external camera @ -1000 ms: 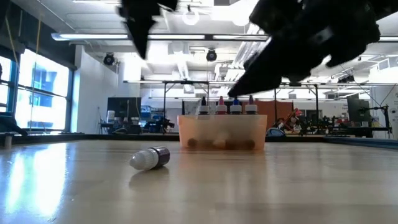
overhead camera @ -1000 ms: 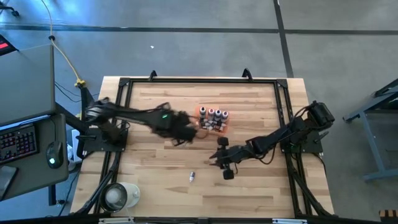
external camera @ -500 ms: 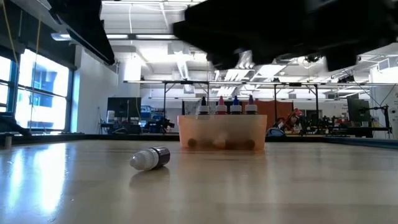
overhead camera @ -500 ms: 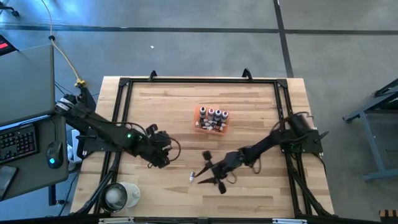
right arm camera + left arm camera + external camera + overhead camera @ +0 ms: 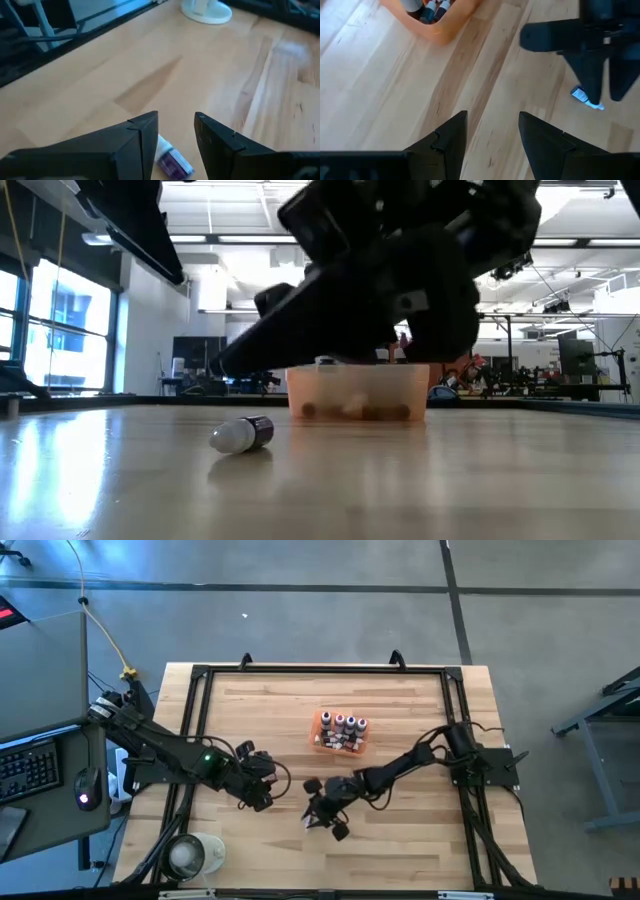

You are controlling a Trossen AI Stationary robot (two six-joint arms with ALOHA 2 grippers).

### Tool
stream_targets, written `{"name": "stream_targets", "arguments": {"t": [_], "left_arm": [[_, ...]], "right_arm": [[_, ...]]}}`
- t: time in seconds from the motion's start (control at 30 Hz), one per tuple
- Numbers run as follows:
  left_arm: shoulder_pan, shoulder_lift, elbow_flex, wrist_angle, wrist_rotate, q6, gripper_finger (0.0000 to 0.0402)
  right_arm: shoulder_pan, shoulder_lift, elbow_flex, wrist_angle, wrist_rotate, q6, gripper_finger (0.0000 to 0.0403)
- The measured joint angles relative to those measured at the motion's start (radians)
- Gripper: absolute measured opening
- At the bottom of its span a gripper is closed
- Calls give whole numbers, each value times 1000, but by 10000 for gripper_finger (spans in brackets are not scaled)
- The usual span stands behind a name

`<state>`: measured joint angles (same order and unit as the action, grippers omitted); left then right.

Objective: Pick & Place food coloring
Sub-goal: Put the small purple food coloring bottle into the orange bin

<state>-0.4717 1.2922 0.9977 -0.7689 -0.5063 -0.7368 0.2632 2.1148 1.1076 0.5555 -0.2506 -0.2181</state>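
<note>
On the pale wooden table (image 5: 420,840) we find one loose whitish dropper bottle (image 5: 241,434) lying flat, unplaced. The right gripper (image 5: 175,131) hangs unclenched above it, empty. Beyond, the orange tray (image 5: 340,732) holds several bottles.

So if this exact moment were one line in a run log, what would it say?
right gripper: open, over loose food coloring bottle | left gripper: open, empty, waiting over table | orange tray: holds other bottles
</note>
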Motion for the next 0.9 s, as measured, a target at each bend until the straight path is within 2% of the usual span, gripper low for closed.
{"name": "stream_targets", "arguments": {"t": [0.27, 0.43, 0.63, 0.77, 0.9], "left_arm": [[0, 0, 0, 3, 0, 6, 175], [0, 0, 0, 1, 0, 6, 175], [0, 1, 0, 1, -1, 6, 175], [0, 1, 0, 2, -1, 6, 175], [0, 1, 0, 1, -1, 6, 175]], "right_arm": [[-42, 71, 0, 14, -97, -36, 121], [-55, 118, 1, 43, -98, -49, 121], [-71, 148, 2, 76, -79, 31, 120], [-73, 150, 2, 103, -86, 31, 99], [-83, 144, 1, 131, -157, 84, 68]]}}
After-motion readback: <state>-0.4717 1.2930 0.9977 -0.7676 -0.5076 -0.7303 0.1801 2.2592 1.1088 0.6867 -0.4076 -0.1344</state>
